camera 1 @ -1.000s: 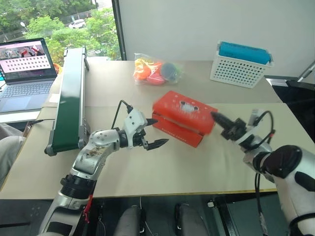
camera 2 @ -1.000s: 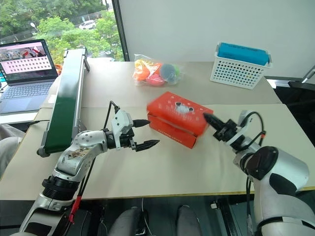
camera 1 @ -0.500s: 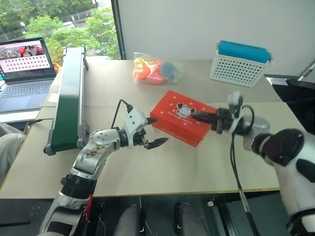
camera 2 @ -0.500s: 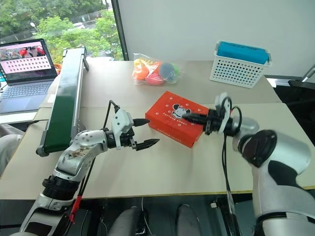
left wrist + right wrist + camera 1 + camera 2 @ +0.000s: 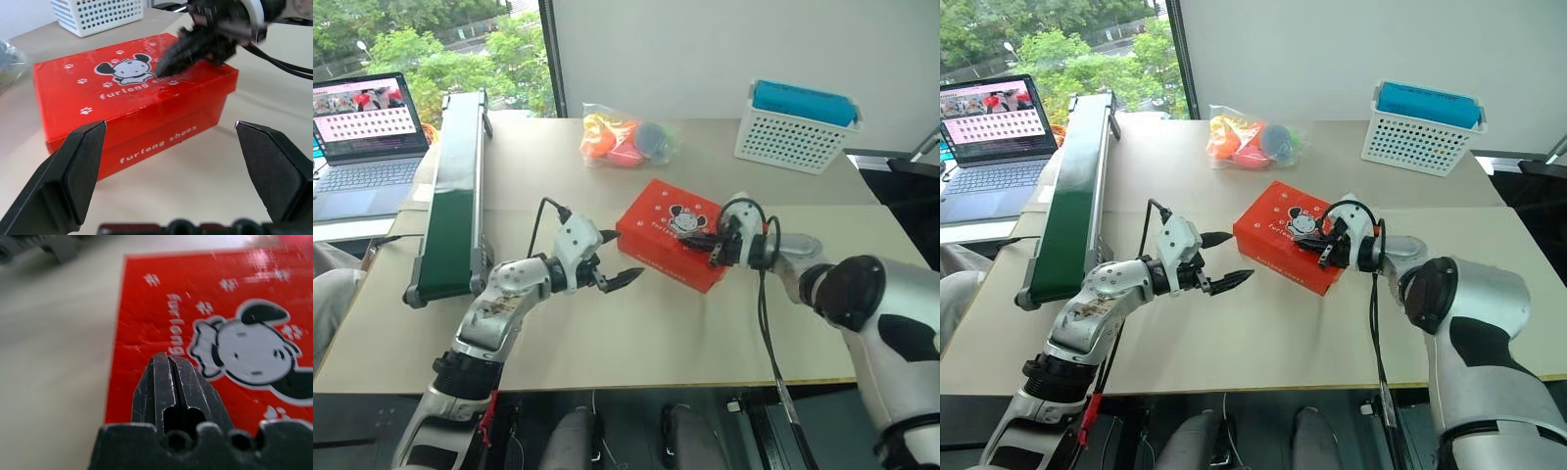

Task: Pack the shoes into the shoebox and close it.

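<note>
Inspector: Shoebox (image 5: 677,232), red-orange rectangular cardboard with a white cartoon-animal logo on its hinged lid, sits lid down near the middle of the beige surface (image 5: 636,333). Thin card, likely light and fairly stiff at the corners, with a glossy top that could slide under a push. Shoes cannot be seen with the lid down.

Assessor: Where would you take hold?

Inspector: In my judgement, at the lid's front lip or across the short ends, not on the flat top. The right gripper (image 5: 1312,242) has its jaws pressed together, tips over the lid beside the logo. The left gripper (image 5: 619,258) stands with jaws wide, just beside the box's near-left end, apart from it.

Assessor: Obstructions?

Inspector: Little close by. Beyond the box lies a clear bag of orange and pink toys (image 5: 625,140); further off to its right, a white perforated basket (image 5: 795,134) with a blue item. A green conveyor (image 5: 450,191) runs well to the box's left, a laptop (image 5: 364,132) past it.
</note>
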You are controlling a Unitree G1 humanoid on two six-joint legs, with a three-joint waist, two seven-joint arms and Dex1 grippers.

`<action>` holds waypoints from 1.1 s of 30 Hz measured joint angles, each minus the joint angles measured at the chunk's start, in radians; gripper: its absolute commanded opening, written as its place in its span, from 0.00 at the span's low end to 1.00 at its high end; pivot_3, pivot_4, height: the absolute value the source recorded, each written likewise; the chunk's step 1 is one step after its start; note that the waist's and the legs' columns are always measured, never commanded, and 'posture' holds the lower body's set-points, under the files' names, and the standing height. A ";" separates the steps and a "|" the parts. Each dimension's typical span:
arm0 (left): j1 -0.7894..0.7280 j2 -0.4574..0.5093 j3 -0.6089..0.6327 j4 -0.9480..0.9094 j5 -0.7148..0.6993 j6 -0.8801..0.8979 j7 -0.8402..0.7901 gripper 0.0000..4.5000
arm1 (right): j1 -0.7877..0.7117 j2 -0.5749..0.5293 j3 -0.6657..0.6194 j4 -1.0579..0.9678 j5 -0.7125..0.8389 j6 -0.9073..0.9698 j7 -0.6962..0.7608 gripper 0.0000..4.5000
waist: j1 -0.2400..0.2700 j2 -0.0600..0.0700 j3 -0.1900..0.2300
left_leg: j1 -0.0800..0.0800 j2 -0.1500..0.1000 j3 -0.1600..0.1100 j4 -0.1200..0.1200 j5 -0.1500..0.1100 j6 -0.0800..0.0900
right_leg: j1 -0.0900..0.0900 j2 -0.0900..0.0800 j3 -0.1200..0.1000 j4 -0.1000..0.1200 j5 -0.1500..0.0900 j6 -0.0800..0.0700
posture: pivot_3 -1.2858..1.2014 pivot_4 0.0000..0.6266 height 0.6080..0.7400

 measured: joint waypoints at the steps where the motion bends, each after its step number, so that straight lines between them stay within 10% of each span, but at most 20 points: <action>1: 0.003 0.000 0.003 -0.006 0.000 0.000 0.006 1.00 | 0.000 0.004 0.006 0.000 -0.009 -0.001 -0.017 0.01 | 0.000 0.000 0.000 | 0.001 0.000 0.000 0.000 0.000 0.000 | 0.001 0.000 0.000 0.000 0.000 0.000 | 0.52 0.24 0.76; 8: 0.024 -0.017 0.028 -0.010 -0.002 0.011 0.065 1.00 | -0.012 -0.003 -0.035 0.001 -0.016 0.004 -0.005 0.01 | -0.002 -0.001 -0.001 | 0.002 0.000 0.000 0.000 -0.001 0.002 | 0.001 0.001 0.001 0.001 0.000 0.000 | 0.52 0.24 0.76; 14: 0.054 -0.089 0.164 -0.012 0.011 0.025 0.265 1.00 | -0.132 -0.271 -0.255 -0.001 0.173 0.188 0.143 0.01 | 0.015 0.000 0.001 | -0.002 0.000 0.000 0.000 -0.004 0.005 | -0.001 0.000 0.001 -0.003 -0.001 0.002 | 0.52 0.24 0.76; 33: 0.107 -0.279 0.366 0.120 0.063 0.006 0.683 1.00 | 0.154 -0.234 -0.033 0.000 0.256 -0.226 -0.554 0.01 | 0.007 -0.004 0.001 | -0.001 0.000 0.007 0.001 -0.004 0.003 | 0.000 0.000 0.006 -0.007 0.000 0.005 | 0.52 0.24 0.76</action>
